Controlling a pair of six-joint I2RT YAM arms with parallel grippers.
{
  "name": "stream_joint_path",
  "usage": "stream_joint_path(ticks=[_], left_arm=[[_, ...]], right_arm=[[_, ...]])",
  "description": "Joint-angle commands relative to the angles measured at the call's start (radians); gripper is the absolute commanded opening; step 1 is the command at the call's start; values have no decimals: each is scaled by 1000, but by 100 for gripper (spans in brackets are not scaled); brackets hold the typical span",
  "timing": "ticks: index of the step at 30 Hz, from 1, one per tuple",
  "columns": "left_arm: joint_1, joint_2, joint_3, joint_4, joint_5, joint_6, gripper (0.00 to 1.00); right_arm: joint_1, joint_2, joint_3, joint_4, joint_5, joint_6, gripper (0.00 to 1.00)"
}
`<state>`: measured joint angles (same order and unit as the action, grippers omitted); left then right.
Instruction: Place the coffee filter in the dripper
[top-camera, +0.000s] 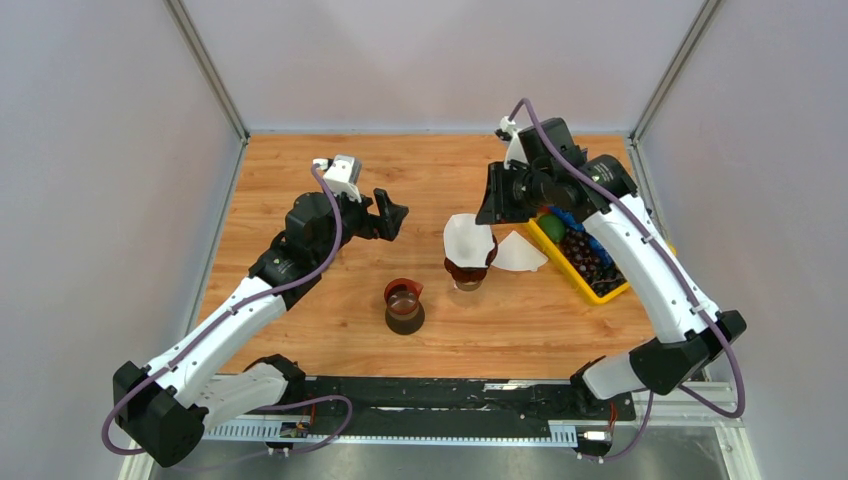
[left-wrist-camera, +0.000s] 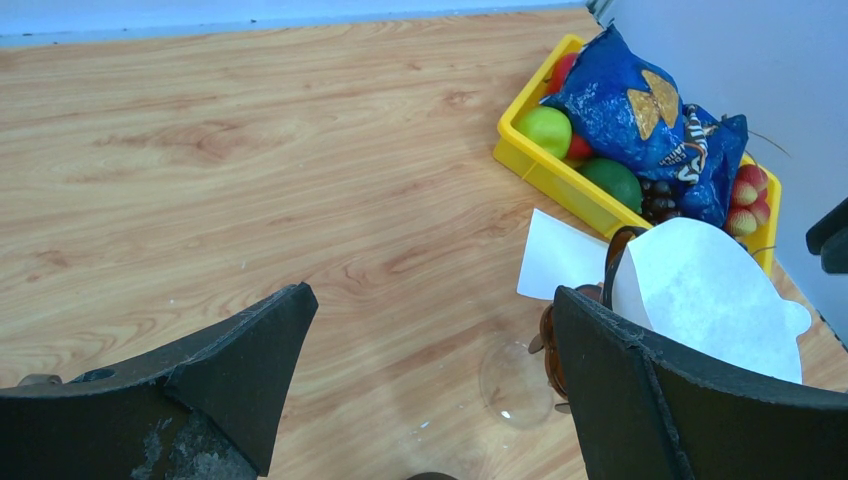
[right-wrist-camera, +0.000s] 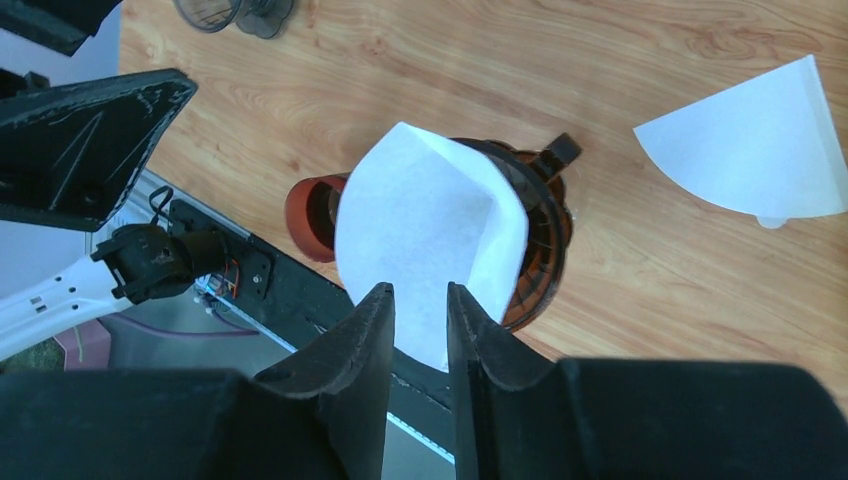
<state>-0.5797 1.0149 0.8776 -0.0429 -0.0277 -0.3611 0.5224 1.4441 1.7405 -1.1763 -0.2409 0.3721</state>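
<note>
Centre-right of the overhead view: the coffee filter (top-camera: 468, 238), a white paper cone, sits in the mouth of the dripper (top-camera: 467, 272), tilted, with much of its paper standing above the dark brown rim. The dripper stands upright on a clear glass vessel on the wooden table (top-camera: 300, 180). Just above the filter in that view hangs the right claw (right-wrist-camera: 420, 295). Its wrist camera shows the jaws drawn close with a narrow slit between them and the white paper visible through the slit; whether they pinch the paper's edge cannot be told. A second filter (top-camera: 519, 252) lies flat on the table just right of the dripper, its far edge beside a yellow tray (top-camera: 600, 293) at the right side of the frame. The tray holds a blue snack bag (left-wrist-camera: 630, 100), a green apple (left-wrist-camera: 545, 130) and other fruit. Lower left of the dripper, near it but apart, stands a glass jug (top-camera: 404, 305) with a reddish-brown rim. The left claw (left-wrist-camera: 432, 292) hovers over bare wood left of the filter, jaws spread wide and holding nothing
</note>
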Motion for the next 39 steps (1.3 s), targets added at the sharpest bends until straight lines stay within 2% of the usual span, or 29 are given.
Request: stream_joint_path(ticks=[1,5,11,16,39], left_arm=[[6,-21,-5,-1,1,14,100],[6,-21,-5,-3,-8,16,100],[6,-22,-5,-14,-26,19,100],[6,-25,-6,-14,-29,18,100],[6,-29,-11,-14,-34,27,100]], right_arm=[[82,16,4,43,34,9,28],[147,50,-21,44,154,23,26],[172,99,-79,47,218,34,25],[179,137,-99,49,232,31,21],[216,202,-156,62,241,27,23]])
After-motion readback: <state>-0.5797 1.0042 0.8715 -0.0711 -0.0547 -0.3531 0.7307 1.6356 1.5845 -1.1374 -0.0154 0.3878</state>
